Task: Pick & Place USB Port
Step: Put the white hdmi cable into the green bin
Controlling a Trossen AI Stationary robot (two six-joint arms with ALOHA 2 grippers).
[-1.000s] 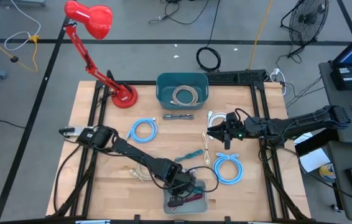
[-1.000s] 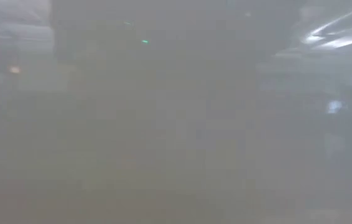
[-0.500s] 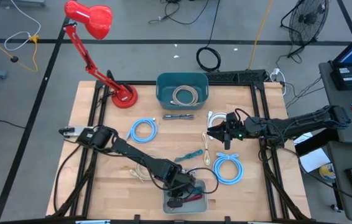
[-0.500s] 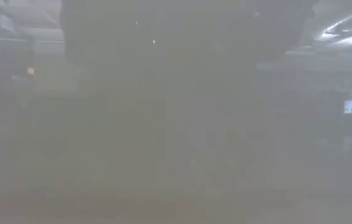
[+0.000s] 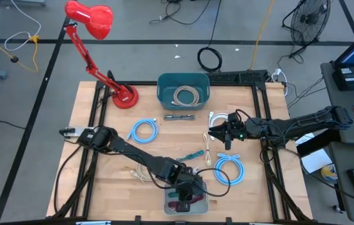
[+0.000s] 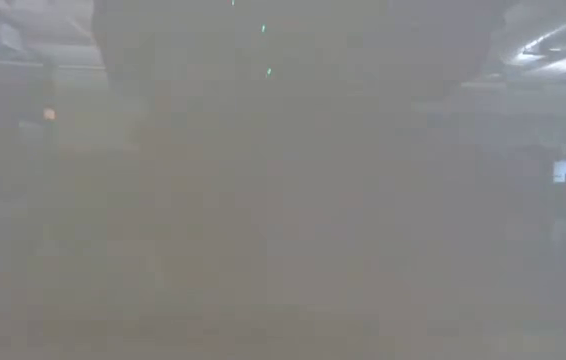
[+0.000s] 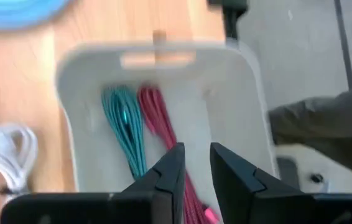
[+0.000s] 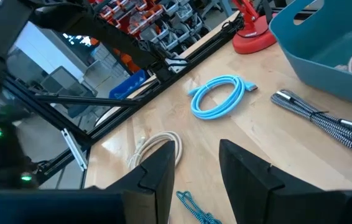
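From above, the left gripper point(image 5: 183, 199) hangs over the white tray point(image 5: 202, 205) at the table's near edge, partly hiding its contents, while the right gripper point(image 5: 213, 132) waits mid-table beside a blue cable coil point(image 5: 229, 169). The low view shows only haze. The left wrist view reveals teal cable point(image 7: 124, 127) and red cable point(image 7: 162, 127) lying in the tray, fingers slightly parted, empty. The right wrist view shows its fingers apart, holding nothing.
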